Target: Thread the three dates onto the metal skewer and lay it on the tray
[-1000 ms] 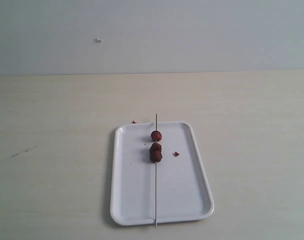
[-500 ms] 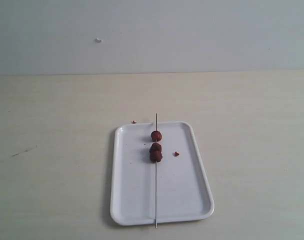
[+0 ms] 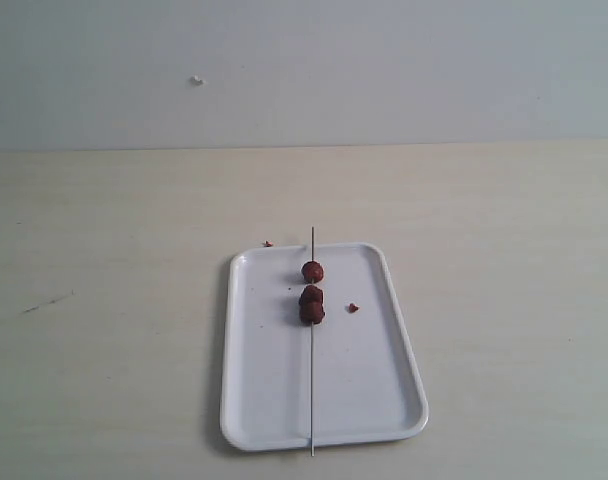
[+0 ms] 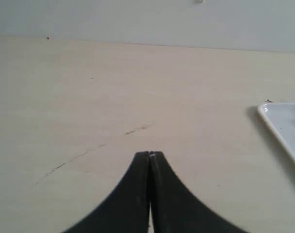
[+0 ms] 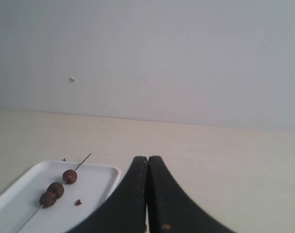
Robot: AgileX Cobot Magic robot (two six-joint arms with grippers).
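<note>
The white tray (image 3: 364,390) lies on the table in front of the exterior camera. The metal skewer (image 3: 312,390) rests lengthwise across it, both ends past the rim. Three dates (image 3: 312,296) are threaded on its far half, one apart from a touching pair. In the right wrist view the tray (image 5: 96,179), skewer (image 5: 82,161) and dates (image 5: 55,189) show beside my right gripper (image 5: 148,158), which is shut and empty, off the tray. My left gripper (image 4: 149,154) is shut on nothing over bare table, with a tray corner (image 4: 283,119) at the edge. Neither gripper appears in the exterior view.
A reddish crumb (image 3: 352,307) lies on the tray beside the dates and another (image 3: 268,243) on the table at the tray's far left corner. A thin dark scratch (image 3: 46,303) marks the pale wooden table. A plain grey wall stands behind the table.
</note>
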